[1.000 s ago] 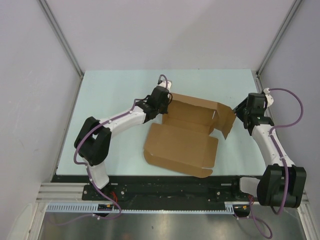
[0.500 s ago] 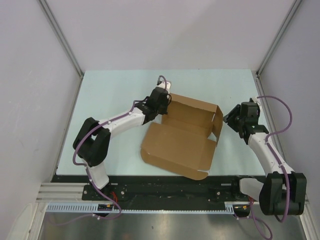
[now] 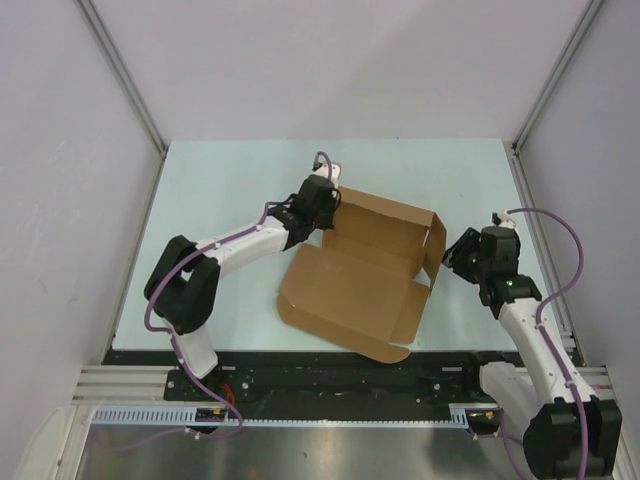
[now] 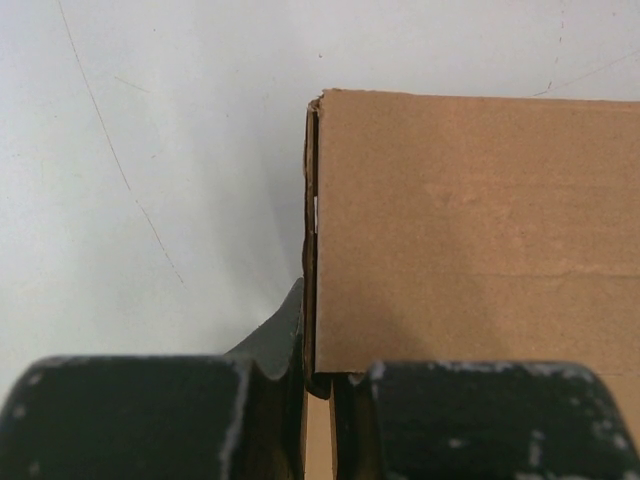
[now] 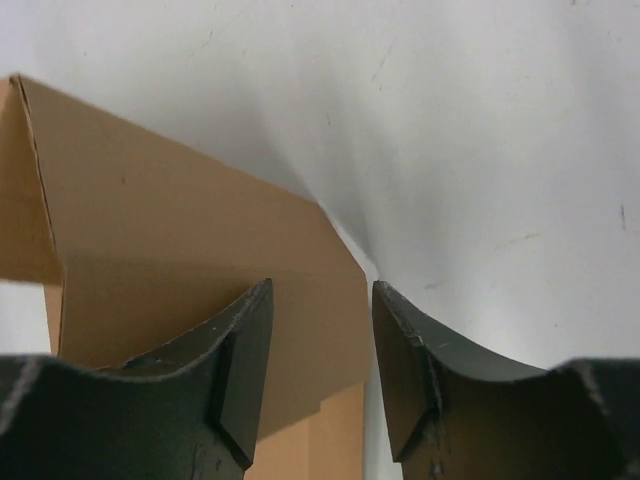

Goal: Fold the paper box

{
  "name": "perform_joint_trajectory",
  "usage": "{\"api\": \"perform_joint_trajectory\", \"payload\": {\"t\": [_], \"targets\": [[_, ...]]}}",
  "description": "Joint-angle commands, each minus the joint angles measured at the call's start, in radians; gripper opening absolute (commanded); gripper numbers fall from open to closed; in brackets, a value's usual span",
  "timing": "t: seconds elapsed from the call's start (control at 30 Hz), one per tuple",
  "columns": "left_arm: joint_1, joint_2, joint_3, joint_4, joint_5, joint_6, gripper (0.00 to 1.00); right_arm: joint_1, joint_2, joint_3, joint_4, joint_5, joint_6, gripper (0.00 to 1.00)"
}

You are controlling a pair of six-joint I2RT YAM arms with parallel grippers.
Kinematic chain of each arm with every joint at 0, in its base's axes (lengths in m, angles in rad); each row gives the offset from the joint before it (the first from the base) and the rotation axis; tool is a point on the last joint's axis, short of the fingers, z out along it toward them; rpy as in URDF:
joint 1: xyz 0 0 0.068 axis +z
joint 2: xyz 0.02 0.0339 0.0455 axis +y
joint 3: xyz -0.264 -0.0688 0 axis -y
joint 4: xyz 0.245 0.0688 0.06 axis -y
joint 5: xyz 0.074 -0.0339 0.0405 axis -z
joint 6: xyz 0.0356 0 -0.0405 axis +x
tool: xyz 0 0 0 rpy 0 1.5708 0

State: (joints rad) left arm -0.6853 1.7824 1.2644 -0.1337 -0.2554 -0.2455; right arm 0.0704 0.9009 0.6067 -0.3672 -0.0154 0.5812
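Top external view shows me the paper box [image 3: 350, 285] half-formed on the table [image 3: 230, 180], lying between my two grippers. The left gripper [image 3: 322, 208] is pinched closed on the raised wall at the box's far left corner, with the cardboard edge right between its jaws. The right gripper [image 3: 453, 256] stands parted and holds nothing; the upright right-hand wall's edge is just ahead of its jaws. I judge the back and side walls raised. The wide near panel lies flat, so closing and tucking remain.

Bright even light, soft shadow beside the paper box [image 5: 190, 250], near fingers [image 5: 235, 385] blurred
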Motion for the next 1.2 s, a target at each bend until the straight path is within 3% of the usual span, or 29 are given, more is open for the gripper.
{"api": "perform_joint_trajectory", "payload": {"t": [0.0,0.1,0.6,1.0,1.17], "targets": [[0.007,0.038,-0.066,-0.227,0.091,-0.032,0.00,0.014,-0.150,-0.027,-0.047,-0.034,-0.021,0.52],[0.016,0.066,-0.034,-0.259,0.117,-0.047,0.00,0.014,-0.212,-0.035,-0.027,-0.023,-0.018,0.55],[0.046,0.242,0.268,-0.521,0.330,0.029,0.00,-0.003,-0.132,-0.015,0.093,0.055,-0.004,0.56],[0.066,0.244,0.225,-0.494,0.317,-0.014,0.00,0.038,-0.290,0.031,-0.019,0.097,-0.047,0.60],[0.084,0.232,0.217,-0.498,0.283,-0.038,0.00,0.069,-0.321,0.054,-0.025,0.055,-0.066,0.68]]}}
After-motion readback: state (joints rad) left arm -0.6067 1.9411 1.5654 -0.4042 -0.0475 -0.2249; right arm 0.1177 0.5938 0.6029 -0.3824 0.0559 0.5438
